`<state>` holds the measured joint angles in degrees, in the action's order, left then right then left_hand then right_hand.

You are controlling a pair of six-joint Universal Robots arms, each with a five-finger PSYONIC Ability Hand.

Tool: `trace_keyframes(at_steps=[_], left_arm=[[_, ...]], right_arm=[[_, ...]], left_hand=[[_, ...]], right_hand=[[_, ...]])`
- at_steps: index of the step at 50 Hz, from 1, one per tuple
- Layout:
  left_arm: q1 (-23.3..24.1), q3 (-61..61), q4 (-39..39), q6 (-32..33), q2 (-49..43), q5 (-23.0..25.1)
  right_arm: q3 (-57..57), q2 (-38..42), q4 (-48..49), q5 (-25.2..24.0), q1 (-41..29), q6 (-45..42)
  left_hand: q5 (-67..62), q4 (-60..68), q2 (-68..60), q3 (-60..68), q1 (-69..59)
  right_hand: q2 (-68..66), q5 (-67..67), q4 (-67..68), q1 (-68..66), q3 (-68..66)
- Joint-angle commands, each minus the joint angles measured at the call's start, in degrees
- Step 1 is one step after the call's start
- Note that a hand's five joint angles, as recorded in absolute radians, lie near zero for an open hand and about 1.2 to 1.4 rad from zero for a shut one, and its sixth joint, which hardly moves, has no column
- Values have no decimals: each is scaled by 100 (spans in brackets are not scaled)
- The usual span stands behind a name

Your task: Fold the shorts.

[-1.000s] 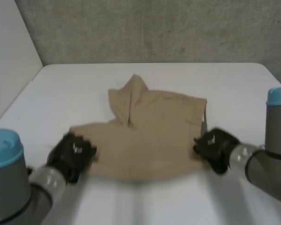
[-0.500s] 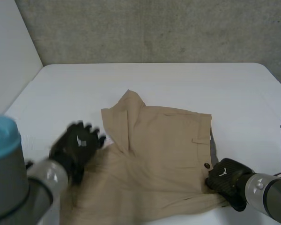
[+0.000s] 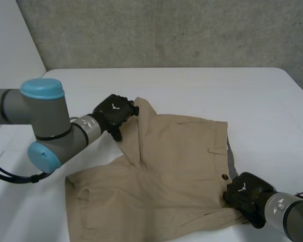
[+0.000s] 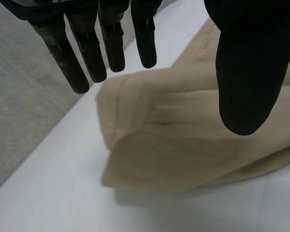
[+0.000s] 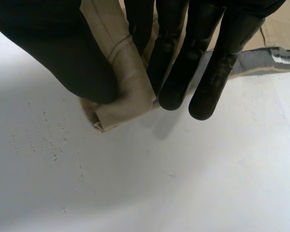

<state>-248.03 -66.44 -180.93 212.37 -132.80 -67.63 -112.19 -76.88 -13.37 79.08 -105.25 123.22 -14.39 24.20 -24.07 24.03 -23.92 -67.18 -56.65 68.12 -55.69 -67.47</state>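
- Grey concrete wall [image 3: 166, 30] stands behind a white table [image 3: 252, 96], which runs across the whole head view.
- Tan shorts [image 3: 171, 166] lie spread over the middle and near part of the table. They lie mostly flat, with the waistband [image 3: 226, 151] toward the robot's right.
- One leg [image 3: 141, 121] at the far left of the shorts is doubled over on itself, leaving a raised ridge of cloth.
- The left arm [image 3: 45, 121] reaches in across the table toward that folded leg. The right arm [image 3: 293, 212] comes in low at the near right.
- The left hand [image 3: 115, 112] sits at the far-left edge of the shorts, just beside the folded leg. In the left wrist view its fingers [image 4: 87, 48] are straight and held well apart from the thumb [image 4: 246, 72]. They grip nothing, and the doubled hem lies under them. Whether they touch the cloth cannot be told.
- The right hand [image 3: 245, 194] is at the near right corner of the shorts, on the waistband end. In the right wrist view its thumb and fingers pinch that corner of tan cloth between them.
- A strip of grey lining [image 3: 231, 161] shows along the inside of the waistband.
- A dark button [image 3: 223, 176] sits on the waistband, just beside the right hand.
- A small white label [image 5: 285, 57] lies on the grey lining, beside the right hand's fingertips.
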Motion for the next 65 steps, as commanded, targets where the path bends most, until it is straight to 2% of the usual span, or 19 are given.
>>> trace_keyframes(at_steps=[1,9,19,24,28,32,34,35,36,37,51,65], left_arm=[[61,474,286,6,-492,119],[61,826,506,15,-791,110],[53,975,497,50,-923,22],[53,984,488,85,-950,-311],[44,967,471,216,-941,-654],[70,914,488,497,-906,-752],[79,853,479,550,-906,-725],[88,818,479,568,-897,-725],[123,765,462,568,-854,-717],[149,747,453,568,-853,-716],[316,615,383,612,-607,-734],[343,606,58,630,-607,-743]], right_arm=[[-14,6,71,2,-13,1],[-31,15,115,2,-4,1],[-75,15,159,2,-4,1],[-110,15,177,-7,5,1],[-119,15,203,2,-4,1],[-119,15,203,2,-13,1],[-119,15,203,2,-13,1],[-119,15,203,-7,-13,1],[-128,15,203,-7,-13,1],[-128,15,203,-7,-13,1],[-154,15,273,-7,-13,1],[-181,7,273,-69,-13,1]], left_hand=[[-969,989,-1002,1005,-1017],[-1542,1561,-1574,1578,-1589],[-3997,4016,-4029,4033,-4044],[-5493,5512,-5525,5529,-5540],[-5561,5580,-5593,5597,-5608],[-5561,5580,-5593,5597,-5608],[-4962,4981,-4994,4998,-5009],[-4241,4261,-4274,4277,-4289],[-2336,2355,-2368,2372,-2383],[-1900,1920,-1933,1936,-1948],[-384,404,-417,420,-432],[409,-389,376,-373,361]], right_hand=[[-1282,-1335,1188,-2431,-1253],[-1282,-1335,1188,-2431,-1253],[-1282,-1335,1188,-2431,-1253],[-1282,-1335,1188,-2431,-1253],[-1282,-1335,1188,-2431,-1253],[-1282,-1335,1188,-2431,-1253],[-1282,-1335,1188,-2431,-1253],[-1282,-1335,1188,-2431,-1253],[-1282,-1335,1188,-2431,-1253],[-1282,-1335,1188,-2431,-1253],[-1282,-1335,1188,-2431,-1253],[-1282,-1335,1188,-2431,-1253]])
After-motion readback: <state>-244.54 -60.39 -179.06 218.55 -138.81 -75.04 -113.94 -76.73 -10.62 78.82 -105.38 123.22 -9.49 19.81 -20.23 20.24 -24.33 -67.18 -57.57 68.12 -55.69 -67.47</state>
